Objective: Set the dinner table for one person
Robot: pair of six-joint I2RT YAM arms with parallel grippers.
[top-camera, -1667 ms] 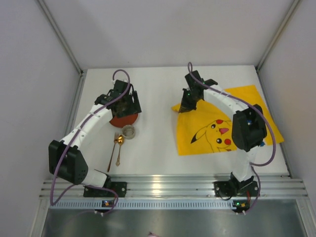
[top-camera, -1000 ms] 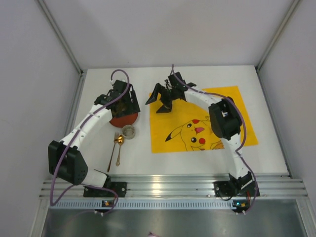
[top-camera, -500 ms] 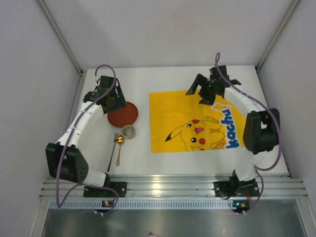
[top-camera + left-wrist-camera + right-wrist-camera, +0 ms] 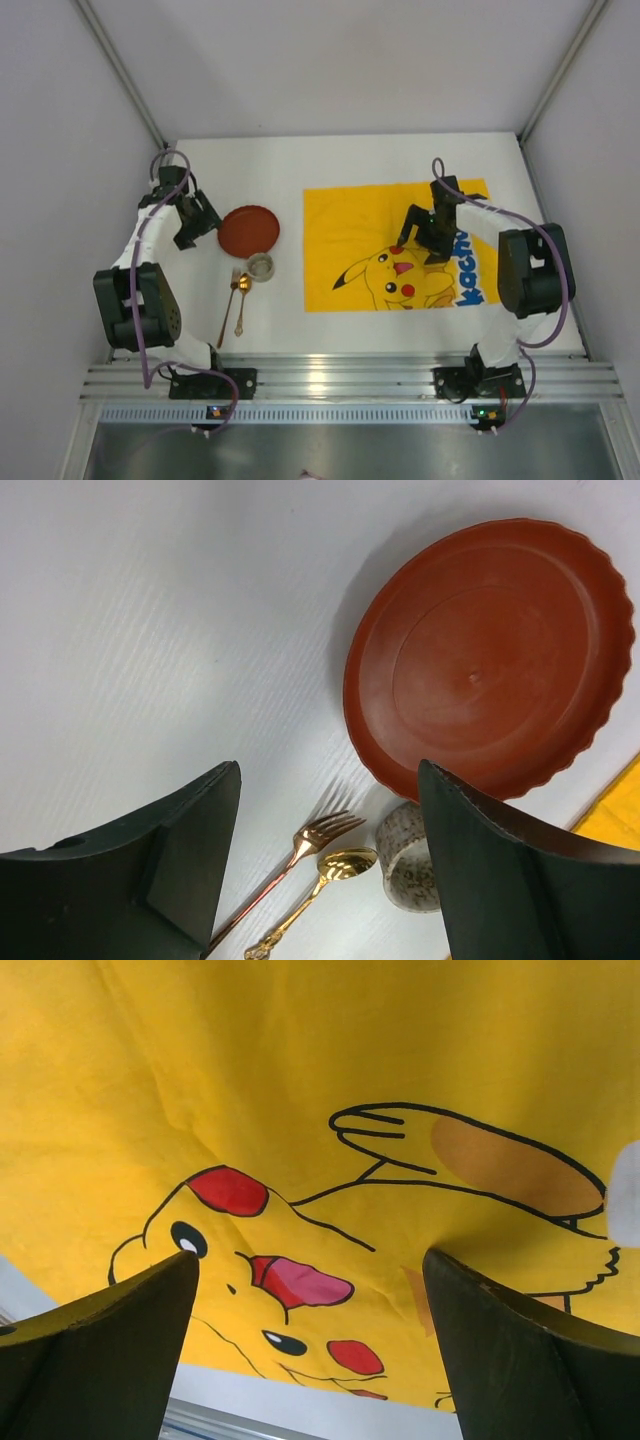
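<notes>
The dinner table [image 4: 330, 160] is a white top. A yellow Pikachu mat [image 4: 350, 215] lies flat on its middle. My right gripper [image 4: 418, 245] hovers open over the mat [image 4: 300, 1060], nothing between its fingers [image 4: 120, 1320]. At the left sit a red plate [image 4: 249, 230], a small speckled cup [image 4: 261, 266], a copper fork [image 4: 229, 300] and a gold spoon [image 4: 241, 298]. My left gripper [image 4: 195, 222] stands open and empty just left of the plate. The left wrist view shows the plate [image 4: 490, 660], cup [image 4: 403, 865], fork [image 4: 305, 850] and spoon [image 4: 335, 870] beyond its open jaws.
A ribbed aluminium rail [image 4: 340, 375] runs along the near edge by both arm bases. Grey walls close in the table on the left, right and back. Bare white tabletop [image 4: 150, 610] lies left of the plate and behind the mat.
The mat was pulled left and spread flat, then let go. My right gripper came back over the mat's middle. My left gripper drew away from the plate toward the left edge.
</notes>
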